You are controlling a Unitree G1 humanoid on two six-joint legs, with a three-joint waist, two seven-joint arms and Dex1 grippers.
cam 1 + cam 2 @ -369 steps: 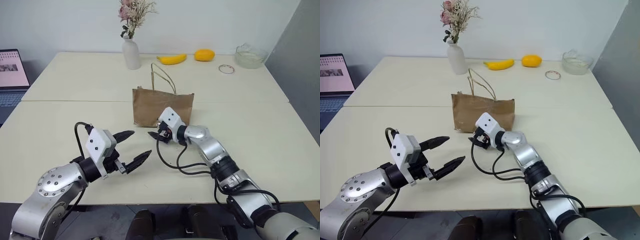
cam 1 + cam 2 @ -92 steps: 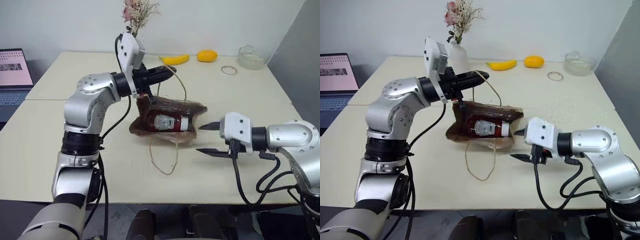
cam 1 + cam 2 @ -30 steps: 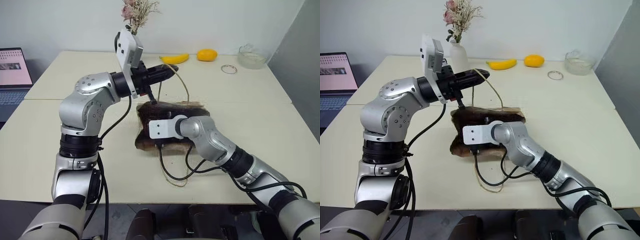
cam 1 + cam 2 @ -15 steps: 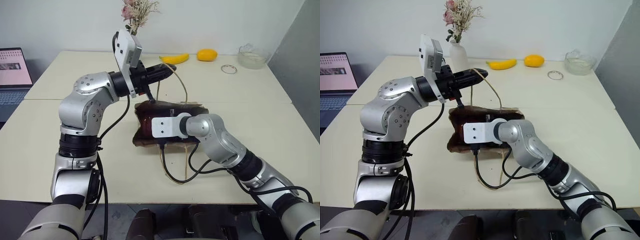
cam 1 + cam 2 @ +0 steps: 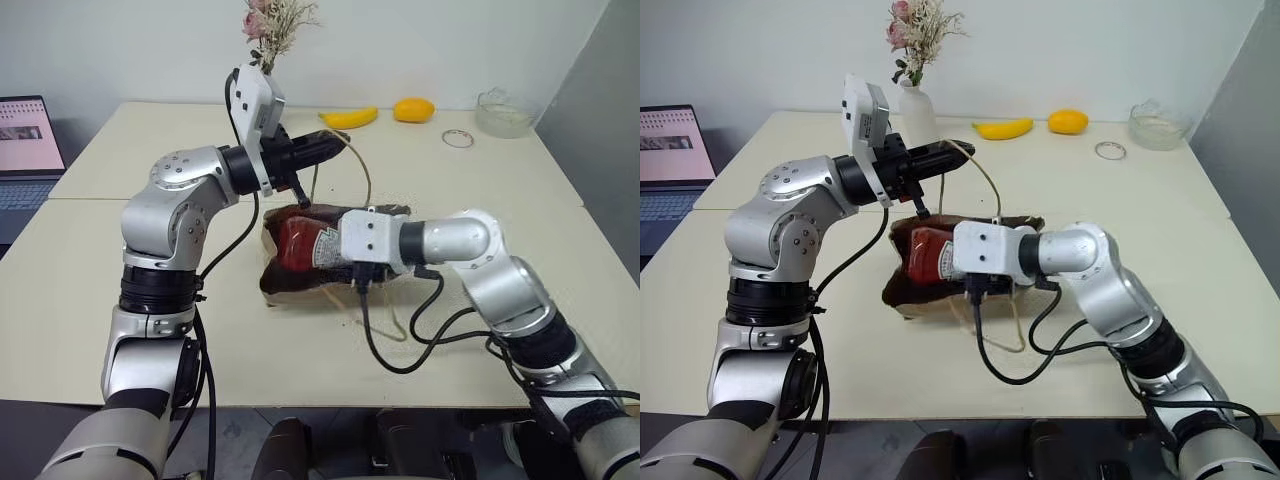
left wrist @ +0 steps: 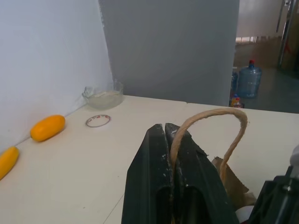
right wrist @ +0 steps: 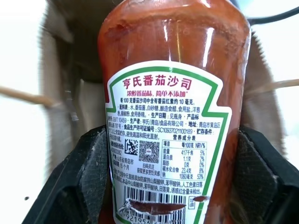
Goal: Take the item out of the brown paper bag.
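Up and back comes the right end effector (image 5: 940, 262), and the ketchup bottle (image 5: 925, 254) now shows at the bag's mouth!

Right end effector: its two black fingers (image 7: 93, 172) are clamped on either side of the bottle's labelled body, with the bottle lying roughly level, its long axis running along the fingers and on into the brown paper bag (image 5: 915, 290), and the way out looks to be upward. Left end effector (image 5: 335, 146), above the bag, is pinched together on the tan string handle (image 6: 205, 126), holding the bag's top edge up off the worktop (image 5: 560, 290). Right forearm reaches in across the bag, wrist pointing left.
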